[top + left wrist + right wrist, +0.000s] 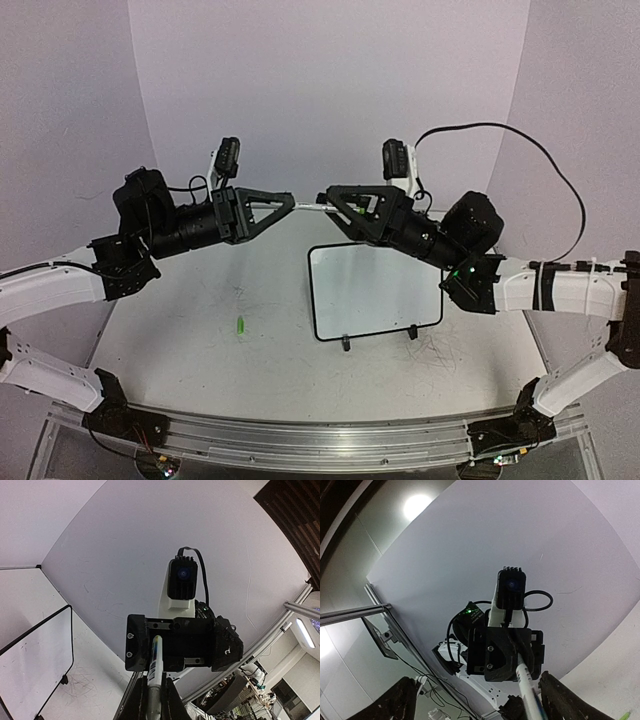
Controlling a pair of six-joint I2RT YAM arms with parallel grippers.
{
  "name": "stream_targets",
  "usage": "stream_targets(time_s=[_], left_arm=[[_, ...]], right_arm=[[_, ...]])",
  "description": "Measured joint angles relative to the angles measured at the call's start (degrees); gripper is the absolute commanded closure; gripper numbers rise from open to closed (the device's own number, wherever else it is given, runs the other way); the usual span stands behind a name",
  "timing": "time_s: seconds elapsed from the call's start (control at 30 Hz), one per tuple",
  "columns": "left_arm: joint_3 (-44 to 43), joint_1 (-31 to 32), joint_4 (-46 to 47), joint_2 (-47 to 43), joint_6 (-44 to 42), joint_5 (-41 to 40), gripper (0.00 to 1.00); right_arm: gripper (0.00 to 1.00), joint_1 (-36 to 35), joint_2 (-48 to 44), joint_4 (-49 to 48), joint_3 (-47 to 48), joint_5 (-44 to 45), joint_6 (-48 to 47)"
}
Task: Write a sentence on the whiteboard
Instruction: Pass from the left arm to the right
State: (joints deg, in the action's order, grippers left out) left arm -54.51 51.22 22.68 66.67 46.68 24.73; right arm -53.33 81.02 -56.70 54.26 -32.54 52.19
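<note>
The whiteboard (pixel 375 290) stands on the table on two black clip feet, and its face is blank; the sentence does not show anywhere. Above its far edge my two grippers meet tip to tip in the air. My left gripper (pixel 288 205) is shut on a white marker (pixel 309 208), which in the left wrist view runs as the marker (pixel 155 662) from between the fingers toward the right gripper (pixel 175 645). My right gripper (pixel 327 199) is open. In its wrist view the marker (pixel 527 685) lies between the wide-set fingers (pixel 565 700), close to the right-hand one.
A small green marker cap (pixel 241 325) lies on the table left of the board. Faint grey scribbles mark the tabletop near the board's right foot (pixel 412 331). White walls close off the back and sides, and a metal rail (pixel 320 440) runs along the near edge.
</note>
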Motion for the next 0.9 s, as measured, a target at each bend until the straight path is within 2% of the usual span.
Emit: stream_targets(time_s=[0.17, 0.3, 0.4, 0.73, 0.9], left_arm=[[0.4, 0.0, 0.4, 0.1, -0.1, 0.8, 1.00], [1.3, 0.0, 0.5, 0.0, -0.2, 1.1, 1.00], [1.8, -0.1, 0.9, 0.0, -0.2, 1.1, 1.00], [2.3, -0.4, 1.5, -0.2, -0.4, 1.8, 1.00], [2.3, -0.5, 1.6, -0.2, -0.6, 2.1, 1.00]], right_arm=[[0.47, 0.0, 2.5, 2.4, 2.0, -1.7, -1.9], [0.54, 0.0, 3.0, 4.5, 2.2, -2.4, -3.4], [0.64, 0.2, 3.2, 5.7, 2.6, -2.5, -4.3], [0.77, 0.3, 4.7, 8.3, 4.6, -3.4, -6.1], [0.75, 0.4, 4.9, 8.6, 4.7, -3.8, -6.7]])
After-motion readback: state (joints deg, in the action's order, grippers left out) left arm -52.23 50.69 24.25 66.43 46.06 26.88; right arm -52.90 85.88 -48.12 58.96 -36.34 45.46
